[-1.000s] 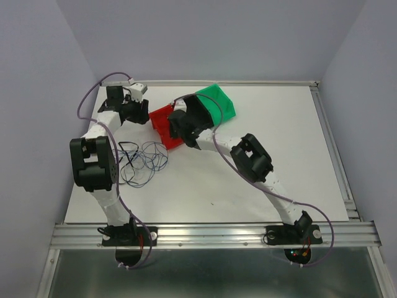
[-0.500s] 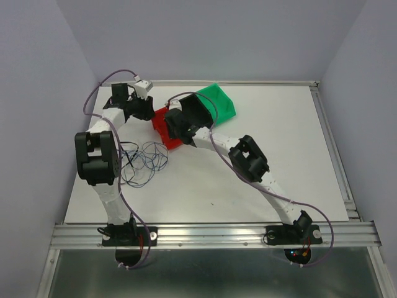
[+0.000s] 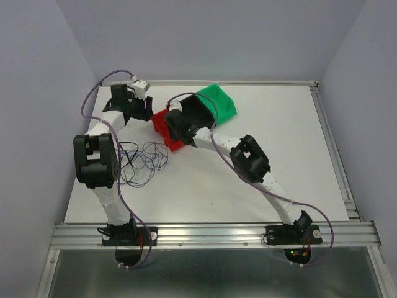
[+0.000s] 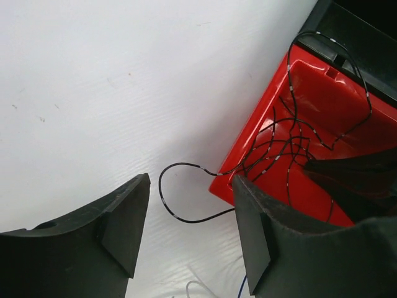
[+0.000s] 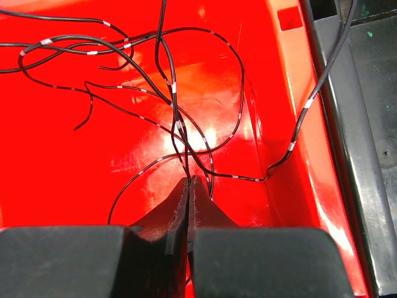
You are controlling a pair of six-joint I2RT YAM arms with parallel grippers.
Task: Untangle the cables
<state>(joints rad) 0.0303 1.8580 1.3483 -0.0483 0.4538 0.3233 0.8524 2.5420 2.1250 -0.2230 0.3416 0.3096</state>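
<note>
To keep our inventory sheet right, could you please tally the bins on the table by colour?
Red bin: 1
Black bin: 1
Green bin: 1
Total: 3

A: Any writing on the red bin (image 5: 74, 186) just ahead of the right gripper (image 5: 188, 181)?
B: None; its walls are plain.
A: And the black cable (image 5: 172, 87) lying in it?
B: Only short pale bands, no letters or numbers. Nothing legible near the left gripper (image 4: 191, 180) either.
</note>
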